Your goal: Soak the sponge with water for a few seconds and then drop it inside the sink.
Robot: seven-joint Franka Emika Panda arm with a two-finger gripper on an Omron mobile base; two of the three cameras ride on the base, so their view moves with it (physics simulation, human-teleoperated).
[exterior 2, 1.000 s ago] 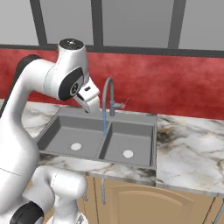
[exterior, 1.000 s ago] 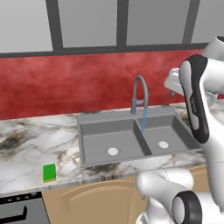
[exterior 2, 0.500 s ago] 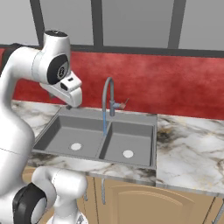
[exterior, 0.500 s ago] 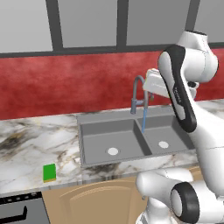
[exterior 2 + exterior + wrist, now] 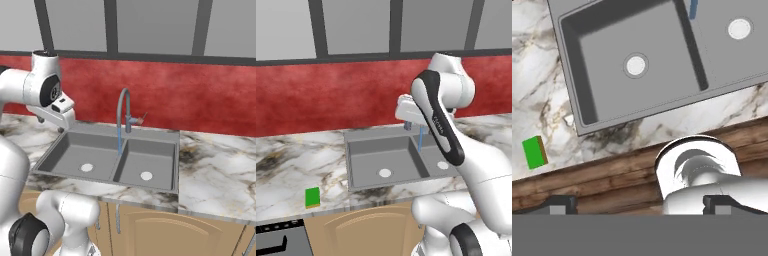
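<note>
The sponge [image 5: 312, 197] is found lying flat near the counter's [image 5: 286, 165] front edge, left of the sink [image 5: 363, 162], while the gripper [image 5: 639, 205] is held wide and empty.

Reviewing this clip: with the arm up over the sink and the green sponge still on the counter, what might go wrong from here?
1. The small flat green sponge lies near the marble counter's front edge; a nudge during the grasp might tip it off.
2. The open gripper sits high, far from the sponge, so the long descent leaves room for misalignment.
3. The thin pale-blue water stream falls near the divider of the dark grey double-basin sink; the sponge might miss it.
</note>
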